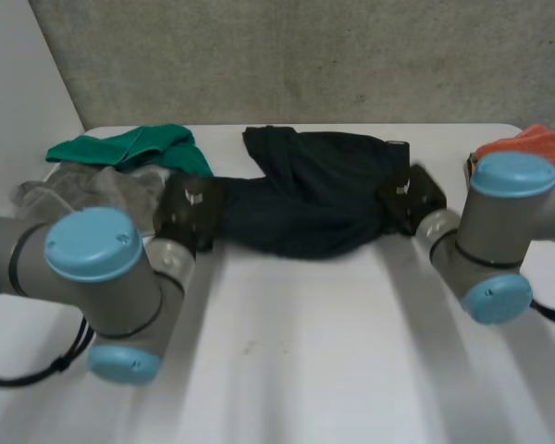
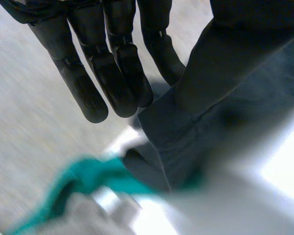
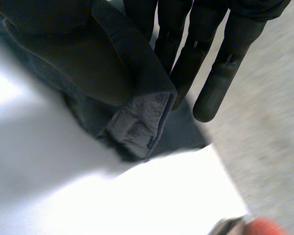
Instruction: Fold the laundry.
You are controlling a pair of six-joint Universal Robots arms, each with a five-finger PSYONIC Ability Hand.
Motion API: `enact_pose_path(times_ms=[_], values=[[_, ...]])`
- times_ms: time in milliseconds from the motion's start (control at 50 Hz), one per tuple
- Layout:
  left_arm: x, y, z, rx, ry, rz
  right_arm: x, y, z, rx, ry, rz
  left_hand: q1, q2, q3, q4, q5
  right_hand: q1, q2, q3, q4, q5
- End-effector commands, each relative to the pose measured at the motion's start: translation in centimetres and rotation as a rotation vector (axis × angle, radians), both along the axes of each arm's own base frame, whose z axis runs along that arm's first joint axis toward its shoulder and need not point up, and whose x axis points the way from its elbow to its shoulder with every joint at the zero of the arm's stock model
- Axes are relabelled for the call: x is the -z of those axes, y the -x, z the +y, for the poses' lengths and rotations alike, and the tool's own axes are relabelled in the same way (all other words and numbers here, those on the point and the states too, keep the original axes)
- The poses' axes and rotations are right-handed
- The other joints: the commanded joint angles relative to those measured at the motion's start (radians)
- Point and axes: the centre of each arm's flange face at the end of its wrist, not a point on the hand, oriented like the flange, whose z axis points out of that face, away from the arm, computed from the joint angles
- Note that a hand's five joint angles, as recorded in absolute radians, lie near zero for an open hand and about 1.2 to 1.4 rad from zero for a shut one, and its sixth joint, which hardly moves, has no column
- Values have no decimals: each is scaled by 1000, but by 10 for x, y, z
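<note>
A dark navy garment (image 1: 314, 194) hangs bunched between my two hands over the back of the white table (image 1: 305, 351). My left hand (image 1: 190, 211) is at its left end. In the left wrist view, the hand (image 2: 112, 73) pinches a hemmed edge of the garment (image 2: 225, 122) between straight fingers and thumb. My right hand (image 1: 412, 199) is at the garment's right end. In the right wrist view, that hand (image 3: 210, 58) pinches a thick banded edge of the garment (image 3: 137, 127) the same way.
A green cloth (image 1: 129, 148) and a grey cloth (image 1: 83, 190) lie at the back left, close to my left hand. An orange cloth (image 1: 536, 143) lies at the back right edge. A grey wall stands behind the table.
</note>
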Motion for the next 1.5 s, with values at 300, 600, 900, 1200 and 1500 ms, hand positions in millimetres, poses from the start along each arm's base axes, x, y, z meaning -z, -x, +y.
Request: enact_pose_path(times_ms=[300, 600, 900, 1200, 1500], values=[[-45, -61, 123, 37, -366, -200, -36, 45, 107, -17, -290, 181, 230, 196, 200, 195, 230, 223, 208, 197, 191, 200], [-64, -45, 146, 173, -274, -243, -30, 83, 155, -61, -408, 395, -812, -845, -842, -847, -811, 223, 208, 197, 191, 200], [-19, 31, 7, 313, -30, -106, -11, 79, 155, -30, -381, 317, -750, -784, -780, -786, -750, 223, 208, 197, 191, 200], [35, 22, -17, 303, -125, -290, -2, 81, 147, -15, -375, 311, -425, -458, -455, -460, -424, 223, 208, 197, 191, 200], [21, 0, -24, 55, -70, -339, 0, 80, 146, -11, -357, 307, 230, 196, 200, 195, 230, 223, 208, 197, 191, 200]])
